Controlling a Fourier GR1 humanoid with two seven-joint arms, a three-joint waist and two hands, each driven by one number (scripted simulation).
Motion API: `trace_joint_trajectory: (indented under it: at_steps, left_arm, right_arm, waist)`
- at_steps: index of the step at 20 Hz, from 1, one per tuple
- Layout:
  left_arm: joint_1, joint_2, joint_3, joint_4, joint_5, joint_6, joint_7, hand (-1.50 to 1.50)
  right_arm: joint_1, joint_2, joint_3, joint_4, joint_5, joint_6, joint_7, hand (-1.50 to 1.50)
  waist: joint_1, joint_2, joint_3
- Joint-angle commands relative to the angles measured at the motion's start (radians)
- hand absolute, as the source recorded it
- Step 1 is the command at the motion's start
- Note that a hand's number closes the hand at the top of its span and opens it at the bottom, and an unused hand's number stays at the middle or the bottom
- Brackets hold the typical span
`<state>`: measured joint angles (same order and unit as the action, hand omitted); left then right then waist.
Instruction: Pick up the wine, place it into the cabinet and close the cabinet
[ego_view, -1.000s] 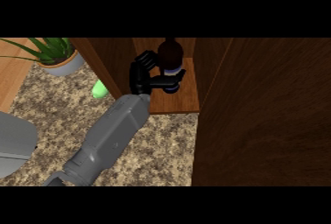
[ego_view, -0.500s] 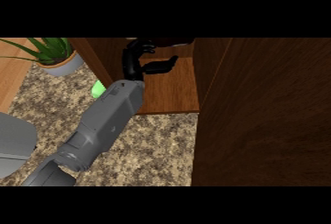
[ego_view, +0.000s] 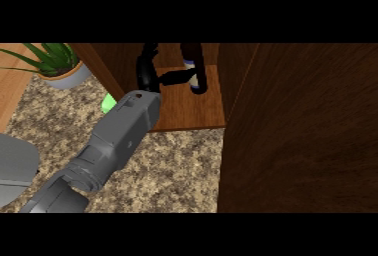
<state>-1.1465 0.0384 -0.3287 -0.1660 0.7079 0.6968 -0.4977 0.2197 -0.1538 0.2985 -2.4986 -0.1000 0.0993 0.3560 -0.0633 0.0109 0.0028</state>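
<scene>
Inside the open cabinet (ego_view: 188, 107), on its wooden shelf, stands the wine bottle (ego_view: 194, 67), with the left robot hand (ego_view: 151, 75) open beside it, thumb across its label. Its grey forearm rises from the granite counter (ego_view: 177, 170), past a potted plant (ego_view: 59, 67).

The wine bottle (ego_view: 193, 67) is cut off at twelve o'clock, its neck unseen. The green object (ego_view: 109, 103) at ten o'clock hides mostly behind the forearm (ego_view: 118, 135). Whether the thumb touches the bottle is unclear.

Dark wine (ego_view: 193, 62), brown cabinet (ego_view: 295, 125)
</scene>
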Motion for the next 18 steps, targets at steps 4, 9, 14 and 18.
trace_joint_trajectory:
  at_steps: [4,9,14,18]
  left_arm:
    - [-0.017,0.003,0.014,0.068,-0.025,0.050,-0.007,-1.50]
    - [-0.016,0.057,0.027,0.071,-0.025,-0.019,-0.014,-1.50]
    - [0.022,0.043,0.036,0.036,-0.036,-0.119,-0.113,-1.50]
    - [-0.015,0.038,0.035,0.025,-0.051,-0.151,-0.092,-1.50]
  right_arm:
    - [0.049,-0.005,0.001,-0.158,-0.074,-0.005,0.074,-1.50]
    - [0.092,-0.013,0.042,-0.177,-0.071,0.018,0.055,-1.50]
    - [0.091,-0.021,-0.013,-0.144,-0.090,0.033,0.030,-1.50]
    - [0.111,0.001,0.053,-0.179,-0.047,0.015,0.038,-1.50]
  waist:
    - [0.003,0.004,-0.004]
    - [-0.004,0.003,-0.003]
    - [0.001,0.006,-0.003]
    - [0.012,-0.002,-0.003]
